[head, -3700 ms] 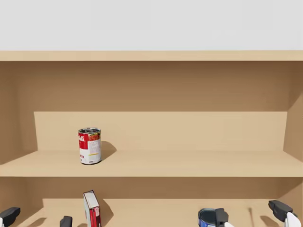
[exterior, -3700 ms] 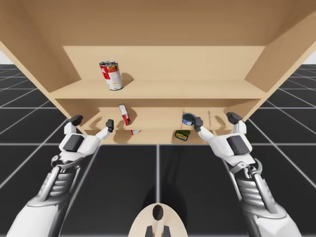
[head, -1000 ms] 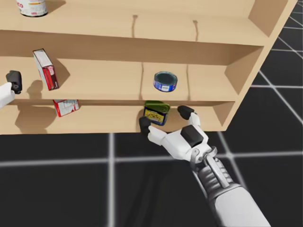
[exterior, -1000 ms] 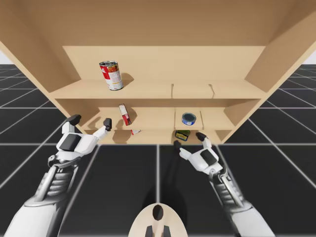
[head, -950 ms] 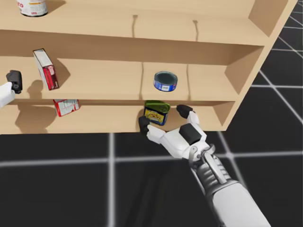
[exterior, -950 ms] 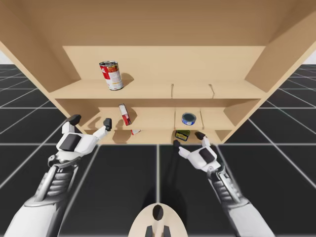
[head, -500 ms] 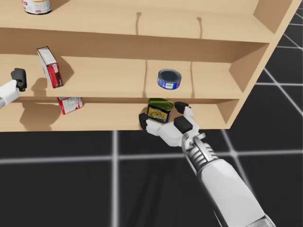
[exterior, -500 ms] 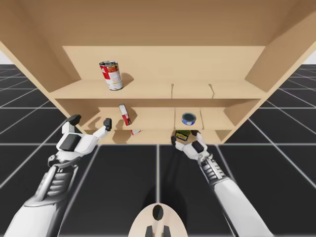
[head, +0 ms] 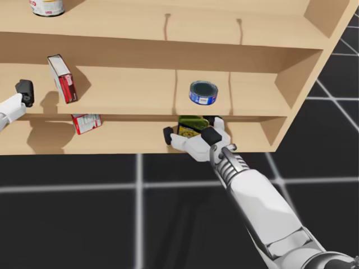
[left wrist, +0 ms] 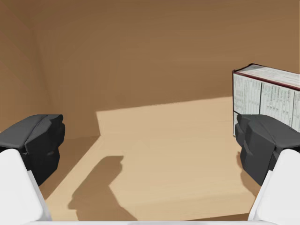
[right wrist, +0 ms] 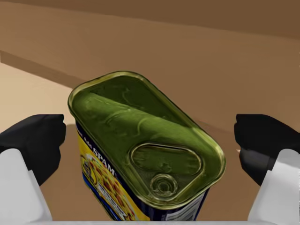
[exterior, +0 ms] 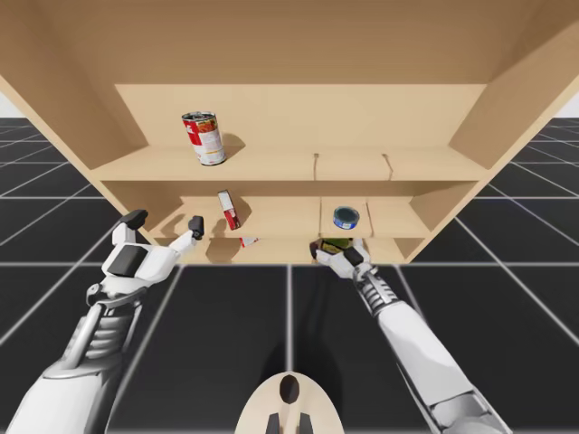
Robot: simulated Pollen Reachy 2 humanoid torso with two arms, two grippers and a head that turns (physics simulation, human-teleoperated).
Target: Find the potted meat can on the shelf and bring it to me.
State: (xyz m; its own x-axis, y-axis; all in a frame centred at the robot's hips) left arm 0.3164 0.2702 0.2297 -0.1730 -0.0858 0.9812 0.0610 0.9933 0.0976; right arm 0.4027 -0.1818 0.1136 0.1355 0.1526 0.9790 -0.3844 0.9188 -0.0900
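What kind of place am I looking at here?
Likely a simulated pantry: a wooden shelf unit on a black grid floor, stocked with a red-and-white can, a red box and a rectangular green-topped can.

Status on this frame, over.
Right tool open, straddling green-topped can on lower shelf, no contact. Left tool open, red-and-white box ahead. Nothing blocking the can.

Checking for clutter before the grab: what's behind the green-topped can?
Bare shelf board and back wall show behind the green-topped can; the patch straight behind it is covered by the can.
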